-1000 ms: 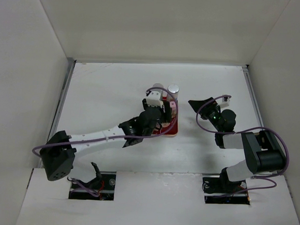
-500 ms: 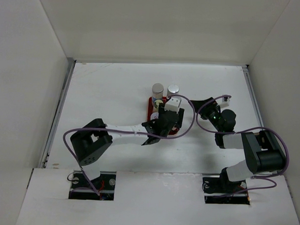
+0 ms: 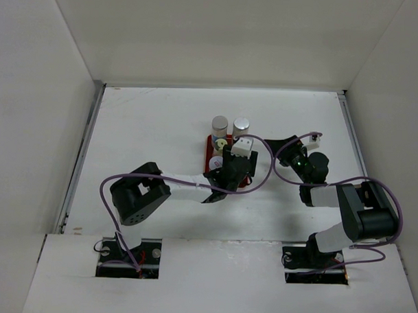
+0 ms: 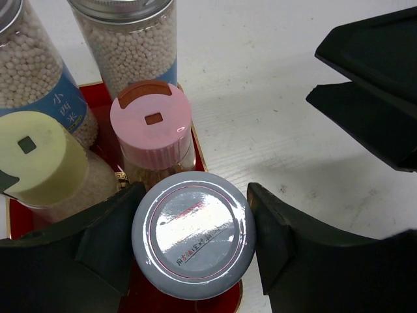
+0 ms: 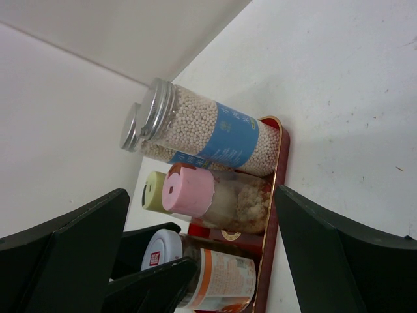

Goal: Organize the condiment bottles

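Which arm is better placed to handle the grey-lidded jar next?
Left. The left gripper has its fingers against both sides of the grey-lidded jar on the red tray. The right gripper hangs open beside the tray, holding nothing.

Standing upright at the 12 o'clock end of the red tray (image 4: 23,222), side by side: one tall jar (image 4: 26,72) at 11 o'clock and a second tall jar (image 4: 130,45) at 1 o'clock, both showing silver caps, pale beads and blue labels. Sitting upright just at 6 o'clock of these: the yellow-lidded jar (image 4: 36,156) and, at its 3 o'clock, the pink-lidded jar (image 4: 151,124). Standing at 6 o'clock of the pink one, being hugged on both sides by the left gripper (image 4: 195,189): the whitish-lidded jar (image 4: 193,235), wearing an orange label. Peeking out at its 9 o'clock in the top view: another pale-lidded jar (image 3: 216,161), too small for detail.
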You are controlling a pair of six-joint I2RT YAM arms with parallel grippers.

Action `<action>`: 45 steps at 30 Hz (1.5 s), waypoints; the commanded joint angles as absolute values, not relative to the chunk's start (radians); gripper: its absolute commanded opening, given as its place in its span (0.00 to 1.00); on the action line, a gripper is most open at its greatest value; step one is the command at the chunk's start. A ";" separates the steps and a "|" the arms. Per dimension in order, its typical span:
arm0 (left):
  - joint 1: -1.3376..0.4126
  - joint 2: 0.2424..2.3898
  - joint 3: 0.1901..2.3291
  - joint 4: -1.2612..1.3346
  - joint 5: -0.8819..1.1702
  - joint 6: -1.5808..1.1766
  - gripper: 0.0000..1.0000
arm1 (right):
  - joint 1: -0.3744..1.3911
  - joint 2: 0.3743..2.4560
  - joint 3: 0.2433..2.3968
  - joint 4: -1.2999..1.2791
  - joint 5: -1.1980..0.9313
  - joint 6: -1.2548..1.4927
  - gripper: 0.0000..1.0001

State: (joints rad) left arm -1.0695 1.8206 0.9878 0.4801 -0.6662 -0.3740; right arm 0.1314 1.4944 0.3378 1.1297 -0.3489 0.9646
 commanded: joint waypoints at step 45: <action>-1.095 1.461 0.905 0.620 -0.808 -0.281 1.00 | 0.130 1.494 0.362 1.200 -0.365 0.966 1.00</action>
State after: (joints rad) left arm -1.0943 1.6154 0.9302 0.5507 -0.7338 -0.3157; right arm 0.1310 1.4944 0.3378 1.1301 -0.3489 0.9649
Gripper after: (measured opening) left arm 0.997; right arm 0.999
